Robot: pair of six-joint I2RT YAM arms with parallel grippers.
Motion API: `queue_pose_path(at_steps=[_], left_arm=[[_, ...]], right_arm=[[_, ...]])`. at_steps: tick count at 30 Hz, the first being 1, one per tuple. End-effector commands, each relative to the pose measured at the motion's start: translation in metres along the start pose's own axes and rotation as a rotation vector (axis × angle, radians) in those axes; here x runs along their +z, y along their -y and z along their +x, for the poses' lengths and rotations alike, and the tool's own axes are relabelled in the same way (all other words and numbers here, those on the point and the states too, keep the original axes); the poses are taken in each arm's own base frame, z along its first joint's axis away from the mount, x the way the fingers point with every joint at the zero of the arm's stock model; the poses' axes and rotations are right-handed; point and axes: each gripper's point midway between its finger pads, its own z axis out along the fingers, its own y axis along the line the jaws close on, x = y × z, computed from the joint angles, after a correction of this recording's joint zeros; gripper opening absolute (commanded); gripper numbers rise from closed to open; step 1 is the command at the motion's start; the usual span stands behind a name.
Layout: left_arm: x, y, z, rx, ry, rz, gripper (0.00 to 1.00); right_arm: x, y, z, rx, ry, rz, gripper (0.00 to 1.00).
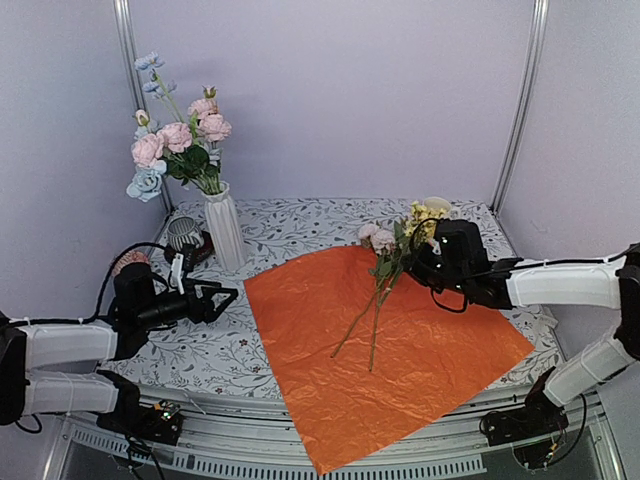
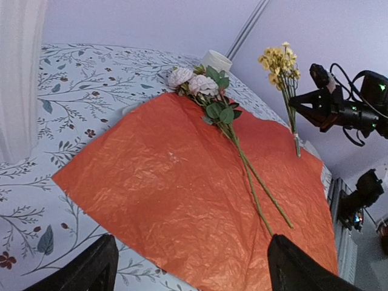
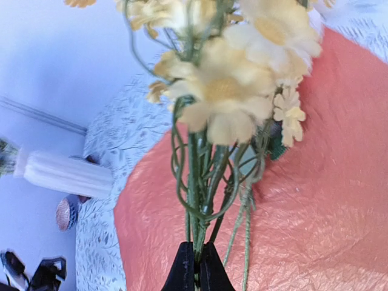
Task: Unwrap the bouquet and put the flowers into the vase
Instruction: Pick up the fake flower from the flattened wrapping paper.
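Note:
The bouquet is undone: its orange paper (image 1: pixel 400 350) (image 2: pixel 170 182) lies spread flat on the table. Two pink flowers (image 1: pixel 376 238) (image 2: pixel 193 82) rest on it, their long green stems (image 2: pixel 254 176) pointing toward the near edge. My right gripper (image 1: pixel 414 256) (image 3: pixel 195 267) is shut on the stems of a yellow flower sprig (image 1: pixel 427 214) (image 3: pixel 236 91) (image 2: pixel 279 60), held upright above the paper's far right part. The white ribbed vase (image 1: pixel 225 228) (image 3: pixel 66 173) stands at the back left and holds pink and blue flowers (image 1: pixel 180 140). My left gripper (image 1: pixel 224 297) (image 2: pixel 191 273) hangs open just left of the paper.
A striped grey cup (image 1: pixel 183 233) (image 3: pixel 66 213) on a red saucer stands left of the vase. A cream mug (image 2: pixel 216 60) sits behind the pink blooms. The tablecloth (image 1: pixel 220 350) has a leaf print. Walls close in the back and sides.

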Motion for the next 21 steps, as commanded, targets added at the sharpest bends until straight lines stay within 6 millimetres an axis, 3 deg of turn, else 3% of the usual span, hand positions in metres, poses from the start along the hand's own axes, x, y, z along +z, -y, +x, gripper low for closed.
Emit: queue_pose_path(at_steps=[1,5,8,15,18,21], left_arm=[[0.004,0.025,0.002,-0.011,-0.004,0.079,0.87],[0.009,0.060,-0.006,-0.047,0.008,0.157,0.87],[0.013,0.102,-0.016,-0.047,0.036,0.241,0.85],[0.028,0.187,-0.039,-0.017,0.059,0.389,0.84],[0.036,0.211,-0.043,-0.010,0.051,0.431,0.83],[0.044,0.227,-0.044,-0.008,0.046,0.470,0.76]], right_arm=[[-0.035,-0.042,-0.017,-0.184,0.078,-0.251,0.02],[-0.075,-0.079,0.003,-0.356,0.070,-0.528,0.02],[-0.098,-0.105,0.027,-0.483,0.047,-0.682,0.02],[-0.128,-0.148,0.079,-0.657,-0.020,-0.912,0.02],[-0.141,-0.165,0.097,-0.699,-0.049,-0.996,0.02],[-0.148,-0.178,0.112,-0.743,-0.069,-1.044,0.02]])
